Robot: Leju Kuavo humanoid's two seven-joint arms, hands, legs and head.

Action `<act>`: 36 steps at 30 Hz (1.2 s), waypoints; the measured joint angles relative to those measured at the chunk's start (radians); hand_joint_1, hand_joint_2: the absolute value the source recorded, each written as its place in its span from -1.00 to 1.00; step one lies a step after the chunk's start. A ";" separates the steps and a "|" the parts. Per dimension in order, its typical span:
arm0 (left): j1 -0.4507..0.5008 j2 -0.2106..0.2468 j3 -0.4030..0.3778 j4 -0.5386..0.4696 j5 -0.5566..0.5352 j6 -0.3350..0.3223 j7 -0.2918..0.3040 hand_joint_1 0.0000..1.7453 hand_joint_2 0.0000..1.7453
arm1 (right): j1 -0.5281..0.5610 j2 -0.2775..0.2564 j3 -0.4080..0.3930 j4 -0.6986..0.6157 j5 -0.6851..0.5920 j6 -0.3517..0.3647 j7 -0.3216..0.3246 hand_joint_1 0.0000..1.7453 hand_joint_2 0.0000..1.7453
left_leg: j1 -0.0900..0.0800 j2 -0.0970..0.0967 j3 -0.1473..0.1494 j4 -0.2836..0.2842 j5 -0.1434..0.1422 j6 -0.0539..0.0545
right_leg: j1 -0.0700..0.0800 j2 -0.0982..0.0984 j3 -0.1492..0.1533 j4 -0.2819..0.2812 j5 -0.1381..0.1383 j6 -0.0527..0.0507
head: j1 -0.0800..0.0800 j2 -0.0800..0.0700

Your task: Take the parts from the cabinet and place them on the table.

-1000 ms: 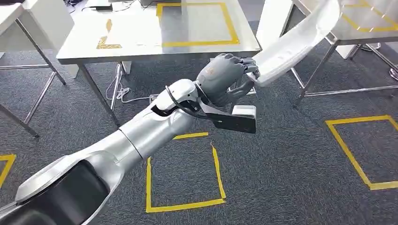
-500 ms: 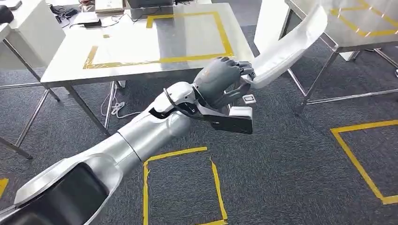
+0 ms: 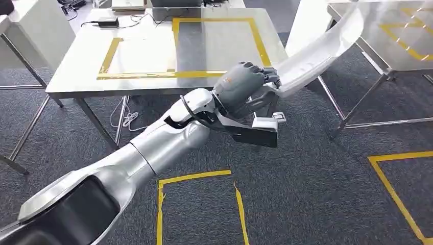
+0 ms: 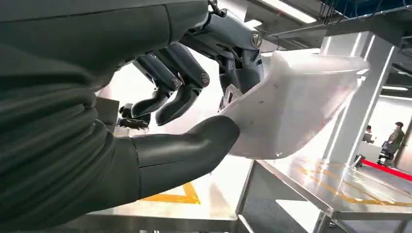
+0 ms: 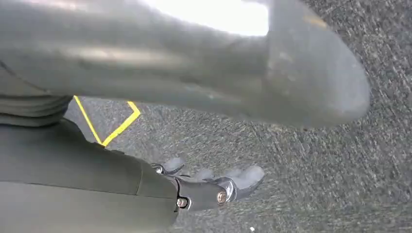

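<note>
A long, curved white part (image 3: 320,48) is gripped at its near end by my left hand (image 3: 240,88), and it slants up and away to the right above the carpet. In the left wrist view the thumb (image 4: 194,145) presses under the white part (image 4: 296,107) while the dark fingers (image 4: 180,82) curl over its edge. The steel table (image 3: 81,76) with a yellow tape rectangle stands just beyond the hand. My right hand (image 5: 194,179) hangs over the grey carpet, fingers stretched out and holding nothing.
A second steel table (image 3: 403,46) with yellow tape stands at the right, its legs close under the part's far end. Cables and a small box lie on the first table's far edge. Yellow tape squares (image 3: 199,178) mark the carpet. People (image 4: 396,138) stand far off.
The whole picture has shifted: the camera has moved, and the taped table now lies lower and more central. My left hand keeps its hold on the white part throughout.
</note>
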 joint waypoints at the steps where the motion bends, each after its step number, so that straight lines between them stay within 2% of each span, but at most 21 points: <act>1: 0.001 0.000 0.000 0.002 0.000 0.000 0.001 1.00 1.00 | 0.003 0.000 0.000 0.000 0.000 0.000 0.000 -1.00 -1.00 | -0.002 -0.002 0.020 0.000 -0.016 0.000 | 0.004 0.000 -0.015 -0.041 0.003 -0.005 | 0.002 0.000; 2: 0.001 0.001 0.000 0.006 0.000 -0.001 0.003 1.00 1.00 | 0.005 0.000 0.000 0.000 0.000 0.001 0.000 -1.00 -1.00 | -0.004 -0.002 0.041 -0.001 -0.032 0.000 | 0.009 0.000 -0.018 -0.102 0.042 -0.015 | 0.004 0.000; 3: 0.002 0.002 0.000 0.009 0.000 -0.002 0.004 1.00 1.00 | 0.008 -0.001 0.000 0.000 0.000 0.002 0.000 -1.00 -1.00 | -0.006 0.000 0.060 -0.002 -0.049 0.001 | 0.017 0.000 -0.017 -0.176 0.130 -0.029 | 0.004 0.000; 4: 0.004 0.010 0.000 0.021 0.000 -0.005 0.003 1.00 1.00 | 0.017 -0.005 0.000 0.000 0.000 0.002 0.001 -1.00 -1.00 | -0.007 -0.001 0.069 -0.002 -0.065 0.001 | 0.025 -0.001 -0.017 -0.257 0.285 -0.043 | 0.005 0.000; 6: 0.013 0.005 0.000 0.032 -0.003 -0.009 0.003 1.00 1.00 | 0.016 -0.005 0.000 0.000 0.000 0.002 0.005 -1.00 -1.00 | -0.018 -0.007 0.098 -0.007 -0.110 -0.009 | 0.032 0.012 -0.009 -0.272 0.299 -0.046 | 0.007 0.000; 8: 0.002 0.002 0.004 0.042 -0.008 -0.008 0.002 1.00 1.00 | 0.015 -0.005 0.000 0.000 0.001 0.000 0.006 -1.00 -1.00 | -0.023 -0.008 0.125 0.026 -0.087 -0.018 | 0.023 0.010 0.019 -0.278 0.314 -0.047 | 0.005 0.000; 11: -0.006 0.002 0.011 0.067 -0.040 -0.007 0.010 1.00 1.00 | 0.008 -0.002 0.000 0.000 0.001 -0.003 0.004 -1.00 -1.00 | -0.021 0.003 -0.020 0.260 -0.013 -0.039 | 0.014 0.007 0.067 -0.278 0.279 -0.065 | -0.003 0.000; 15: 0.000 0.017 0.022 0.118 -0.082 -0.007 0.013 1.00 1.00 | 0.005 -0.002 0.000 0.000 -0.001 -0.005 0.006 -1.00 -1.00 | -0.005 0.008 -0.163 0.305 -0.227 -0.053 | 0.010 0.015 0.135 -0.278 0.215 -0.063 | -0.004 0.000; 16: 0.001 0.020 0.027 0.124 -0.088 -0.007 0.013 1.00 1.00 | 0.008 -0.002 0.000 0.000 -0.001 -0.005 0.006 -1.00 -1.00 | -0.004 0.008 -0.176 0.273 -0.244 -0.054 | 0.010 0.016 0.155 -0.278 0.199 -0.062 | -0.004 0.000; 17: 0.001 0.025 0.035 0.131 -0.098 -0.007 0.014 1.00 1.00 | 0.010 -0.002 0.000 0.000 -0.001 -0.006 0.006 -1.00 -1.00 | -0.005 0.009 -0.181 0.219 -0.217 -0.053 | 0.010 0.018 0.177 -0.278 0.181 -0.061 | -0.005 0.000; 18: 0.002 0.030 0.045 0.137 -0.110 -0.007 0.014 1.00 1.00 | 0.010 -0.002 0.000 0.000 -0.001 -0.006 0.006 -1.00 -1.00 | -0.006 0.009 -0.181 0.150 -0.131 -0.046 | 0.011 0.018 0.199 -0.278 0.163 -0.060 | -0.005 0.000; 20: 0.010 0.044 0.067 0.156 -0.138 -0.008 0.019 1.00 1.00 | 0.009 -0.002 0.000 0.000 0.000 -0.006 0.006 -1.00 -1.00 | -0.013 0.010 -0.187 0.007 0.146 -0.033 | 0.014 0.023 0.221 -0.273 0.129 -0.053 | -0.006 0.000; 22: 0.016 0.047 0.081 0.161 -0.169 -0.010 0.027 1.00 1.00 | 0.007 -0.002 0.000 0.000 -0.003 -0.007 0.002 -1.00 -1.00 | -0.016 0.007 -0.163 0.010 0.135 -0.021 | 0.011 0.026 0.253 -0.282 0.114 -0.038 | -0.008 0.000; 24: 0.006 0.049 0.097 0.164 -0.182 -0.010 0.041 1.00 1.00 | 0.002 -0.004 0.000 0.000 -0.003 -0.008 0.000 -1.00 -1.00 | -0.009 0.004 -0.134 0.002 0.124 -0.009 | 0.015 0.026 0.217 -0.215 0.156 -0.032 | -0.008 0.000; 26: 0.004 0.060 0.114 0.170 -0.183 -0.010 0.050 1.00 1.00 | -0.003 -0.005 -0.001 -0.001 -0.004 -0.008 0.000 -1.00 -1.00 | -0.002 0.007 -0.105 -0.008 0.101 0.000 | 0.014 0.013 0.115 -0.065 0.216 -0.022 | -0.003 0.000; 27: 0.005 0.068 0.121 0.175 -0.186 -0.010 0.053 1.00 1.00 | -0.004 -0.005 -0.001 -0.001 -0.004 -0.008 0.000 -1.00 -1.00 | -0.001 0.007 -0.090 -0.009 0.088 0.000 | 0.010 0.012 0.065 -0.010 0.206 -0.016 | -0.001 0.000; 31: 0.018 0.084 0.126 0.189 -0.191 -0.010 0.055 1.00 1.00 | 0.002 -0.009 -0.001 -0.001 -0.006 -0.009 0.001 -1.00 -1.00 | 0.008 -0.002 -0.014 -0.010 0.021 -0.009 | -0.001 0.004 -0.043 -0.014 0.009 0.003 | 0.002 0.000; 32: 0.019 0.085 0.127 0.192 -0.193 -0.010 0.058 1.00 1.00 | 0.003 -0.010 -0.001 -0.001 -0.006 -0.010 0.000 -1.00 -1.00 | 0.011 -0.002 0.011 -0.010 0.001 -0.015 | -0.003 0.002 -0.042 -0.075 0.024 0.007 | 0.003 0.000; 33: 0.019 0.086 0.131 0.194 -0.200 -0.010 0.066 1.00 1.00 | 0.004 -0.010 -0.001 -0.001 -0.006 -0.010 0.000 -1.00 -1.00 | 0.014 -0.002 0.033 -0.010 -0.018 -0.018 | -0.006 -0.001 -0.035 -0.145 0.088 0.009 | 0.003 0.000; 35: 0.020 0.099 0.137 0.204 -0.210 -0.017 0.086 1.00 1.00 | 0.012 -0.009 -0.002 0.000 -0.007 -0.010 0.001 -1.00 -1.00 | 0.009 -0.002 0.061 0.002 -0.057 -0.029 | -0.011 -0.019 -0.032 -0.303 0.342 0.011 | 0.011 0.000; 36: 0.022 0.103 0.142 0.205 -0.217 -0.024 0.092 1.00 1.00 | 0.009 -0.009 -0.002 0.000 -0.008 -0.009 0.001 -1.00 -1.00 | 0.004 -0.002 0.059 -0.009 -0.076 -0.038 | -0.008 -0.028 -0.019 -0.294 0.362 -0.003 | 0.013 0.000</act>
